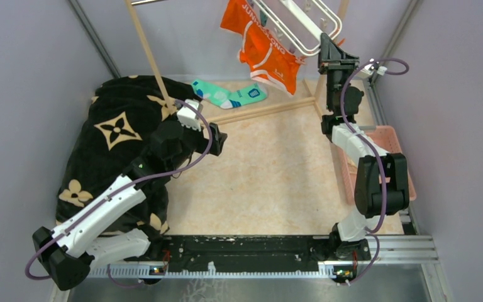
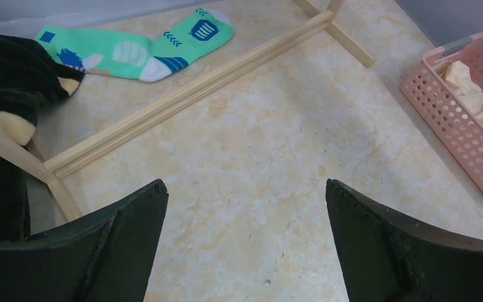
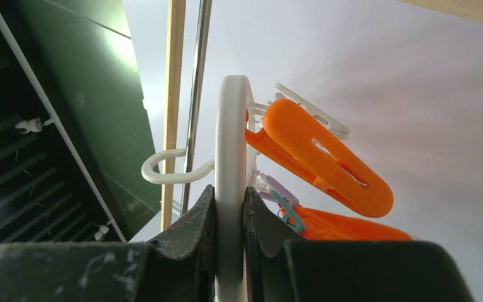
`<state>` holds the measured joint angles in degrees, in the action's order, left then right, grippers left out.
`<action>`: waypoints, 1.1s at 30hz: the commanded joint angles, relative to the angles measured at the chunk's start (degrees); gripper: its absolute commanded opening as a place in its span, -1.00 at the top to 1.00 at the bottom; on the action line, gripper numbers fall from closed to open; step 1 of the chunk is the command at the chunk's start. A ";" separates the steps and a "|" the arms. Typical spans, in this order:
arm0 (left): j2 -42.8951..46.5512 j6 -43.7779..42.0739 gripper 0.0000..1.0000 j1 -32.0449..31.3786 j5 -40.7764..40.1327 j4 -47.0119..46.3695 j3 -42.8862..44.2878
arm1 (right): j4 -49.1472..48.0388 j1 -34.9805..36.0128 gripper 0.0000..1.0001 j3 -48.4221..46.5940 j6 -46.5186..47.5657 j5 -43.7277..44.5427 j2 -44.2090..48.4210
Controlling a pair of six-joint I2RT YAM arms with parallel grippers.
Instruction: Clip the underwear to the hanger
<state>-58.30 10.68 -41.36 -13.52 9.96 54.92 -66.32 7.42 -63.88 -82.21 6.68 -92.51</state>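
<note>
1. The right gripper (image 3: 229,198) is closed on the hanger (image 3: 229,126). The white frame bar runs straight up between its two fingers, pinched from both sides.
2. The left gripper (image 2: 245,189) is wide open and holds nothing. Bare table (image 2: 277,151) lies between its fingers, with a sock (image 2: 138,47) far ahead to their left.
3. The underwear (image 1: 265,47) hangs from the hanger, just left of the right fingers in the top view and well apart from the left ones. I cannot tell which clips bite it.
4. In the right wrist view an orange clip (image 3: 327,157) juts out just right of the fingers, with orange cloth below it. The hook (image 3: 163,171) curls off to their left.
5. I judge the underwear to be light, soft and limp, so it sags wherever it is unsupported. The waistband is its firmest edge and the best place to pinch it and feed a clip.
6. The hanger looks like light, stiff, smooth plastic, and it likely swings on its hook. A grip on the frame bar steadies it, while the clips dangle loose.
</note>
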 commanded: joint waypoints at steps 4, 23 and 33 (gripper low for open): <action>1.22 0.14 -1.00 0.41 -0.70 0.23 -0.77 | -7.04 -0.05 1.00 -2.30 -1.23 2.87 1.39; 1.74 0.31 -1.00 0.40 -1.15 0.79 -1.04 | -19.58 -0.04 1.00 -8.63 -4.63 1.17 -7.90; 2.13 0.06 -1.00 0.41 -1.20 1.60 -0.63 | -24.46 -0.10 1.00 -13.80 -6.96 2.01 -14.47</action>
<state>-57.52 10.68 -41.34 -14.11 10.83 54.26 -77.32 7.42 -71.53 -84.77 6.39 -106.72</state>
